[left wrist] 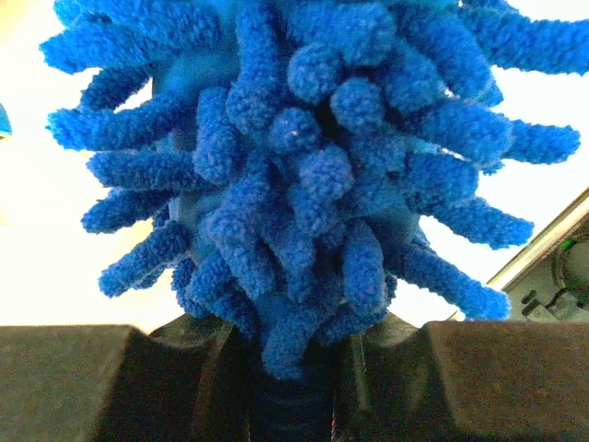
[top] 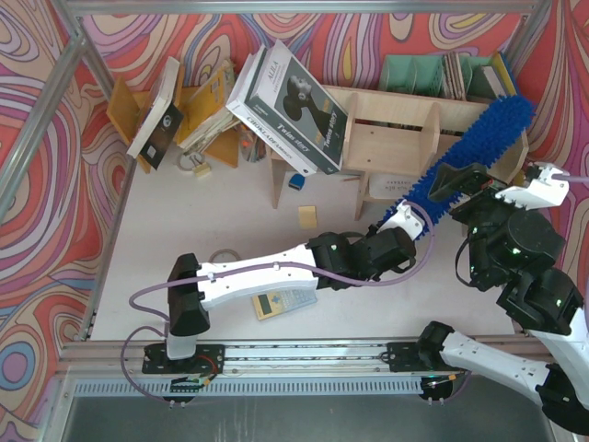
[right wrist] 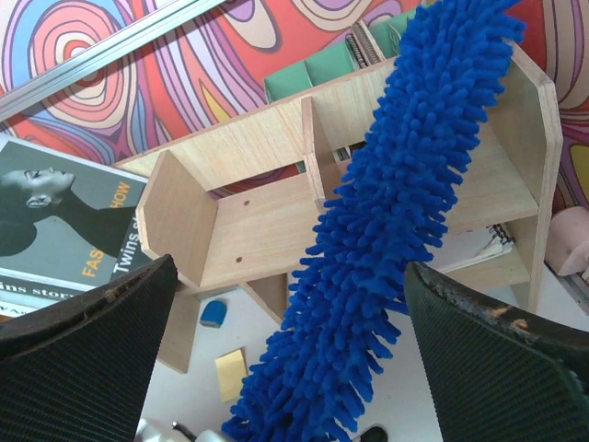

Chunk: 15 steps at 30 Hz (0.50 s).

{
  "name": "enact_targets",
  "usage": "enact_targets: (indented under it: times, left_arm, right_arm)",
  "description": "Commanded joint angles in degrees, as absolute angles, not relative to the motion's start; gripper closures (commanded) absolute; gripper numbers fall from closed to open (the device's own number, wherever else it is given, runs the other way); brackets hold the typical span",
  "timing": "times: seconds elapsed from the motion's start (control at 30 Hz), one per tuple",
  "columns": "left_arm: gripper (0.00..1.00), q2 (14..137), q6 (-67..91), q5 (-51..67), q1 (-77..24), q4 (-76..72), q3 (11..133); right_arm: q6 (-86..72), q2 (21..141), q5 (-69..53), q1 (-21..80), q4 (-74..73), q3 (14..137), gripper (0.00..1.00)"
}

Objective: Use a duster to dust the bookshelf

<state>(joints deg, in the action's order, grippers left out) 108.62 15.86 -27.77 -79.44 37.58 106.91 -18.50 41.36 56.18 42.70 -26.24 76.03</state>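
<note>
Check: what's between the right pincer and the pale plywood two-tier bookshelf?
The long fluffy bright blue duster slants across that gap, in front of the bookshelf; the open right pincer faces it. Clearest in the right wrist view.

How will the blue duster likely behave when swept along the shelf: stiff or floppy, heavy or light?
Probably light: the duster is mostly fluffy fibres. Its core seems fairly stiff, since it runs nearly straight from the left gripper up over the bookshelf. The fibres should squash softly on contact.
</note>
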Motion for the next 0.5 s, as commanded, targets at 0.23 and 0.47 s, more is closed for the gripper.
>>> enact_targets:
  times: [0.23, 0.47]
  left_arm:
    - [1.00, 112.0, 20.0, -24.8, -78.3, 39.0, 104.0]
    - [1.00, 113.0, 19.7, -24.3, -78.3, 41.0, 107.3]
  right_arm:
    - [-18.6, 39.7, 58.4, 42.7, -24.5, 74.4, 0.01]
    - [-18.7, 39.8, 58.2, 42.7, -24.3, 73.8, 0.01]
